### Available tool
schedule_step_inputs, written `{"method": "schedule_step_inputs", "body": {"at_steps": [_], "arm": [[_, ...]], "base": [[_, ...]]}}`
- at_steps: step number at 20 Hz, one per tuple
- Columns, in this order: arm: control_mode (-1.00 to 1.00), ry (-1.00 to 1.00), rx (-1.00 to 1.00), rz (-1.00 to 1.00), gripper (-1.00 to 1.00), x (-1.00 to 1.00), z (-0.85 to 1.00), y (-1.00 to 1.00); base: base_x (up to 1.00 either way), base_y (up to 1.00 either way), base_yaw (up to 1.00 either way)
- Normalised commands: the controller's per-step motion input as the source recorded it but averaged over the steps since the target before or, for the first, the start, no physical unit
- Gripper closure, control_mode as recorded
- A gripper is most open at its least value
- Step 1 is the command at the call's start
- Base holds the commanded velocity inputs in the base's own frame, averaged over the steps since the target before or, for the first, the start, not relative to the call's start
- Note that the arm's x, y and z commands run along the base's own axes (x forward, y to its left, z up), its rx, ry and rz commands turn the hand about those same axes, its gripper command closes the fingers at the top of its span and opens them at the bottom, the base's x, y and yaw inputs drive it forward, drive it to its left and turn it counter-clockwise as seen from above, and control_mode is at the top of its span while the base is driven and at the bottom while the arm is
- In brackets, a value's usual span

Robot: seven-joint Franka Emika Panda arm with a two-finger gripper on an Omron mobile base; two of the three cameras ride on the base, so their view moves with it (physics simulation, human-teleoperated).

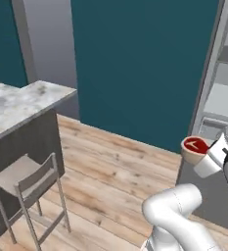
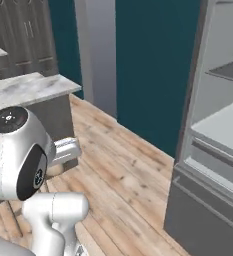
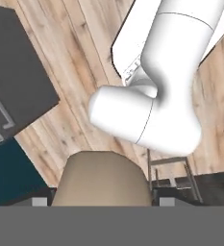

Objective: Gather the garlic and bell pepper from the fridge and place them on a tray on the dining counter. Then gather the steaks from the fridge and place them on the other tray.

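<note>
My gripper (image 1: 201, 153) is shut on a raw steak (image 1: 193, 146), red with a cream fat rim, held in the air just in front of the open fridge (image 1: 218, 98). In the hand view the steak's tan rim (image 3: 101, 178) sits between my fingertips (image 3: 39, 202). The fridge's pale grey shelves (image 2: 223, 125) look bare. At the left stands the dining counter (image 1: 17, 105) with its marble top (image 2: 28, 90). The garlic, bell pepper and trays are out of view.
A grey metal stool (image 1: 30, 184) stands against the counter's dark base. Wooden floor (image 1: 110, 166) lies open between counter and fridge, backed by a teal wall (image 1: 140, 63). A dark grey panel (image 3: 12, 81) shows below the hand.
</note>
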Motion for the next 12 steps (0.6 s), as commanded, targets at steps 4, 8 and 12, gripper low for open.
{"method": "schedule_step_inputs", "body": {"at_steps": [4, 8, 12], "arm": [[1.00, 0.00, 0.00, 0.00, 1.00, 0.00, 0.00, 0.00], [1.00, 0.00, 0.00, 0.00, 1.00, 0.00, 0.00, 0.00], [1.00, 0.00, 0.00, 0.00, 1.00, 0.00, 0.00, 0.00]], "base": [[0.00, 0.49, 0.93], [-0.08, 0.79, 0.84], [-0.12, 1.00, 0.70]]}}
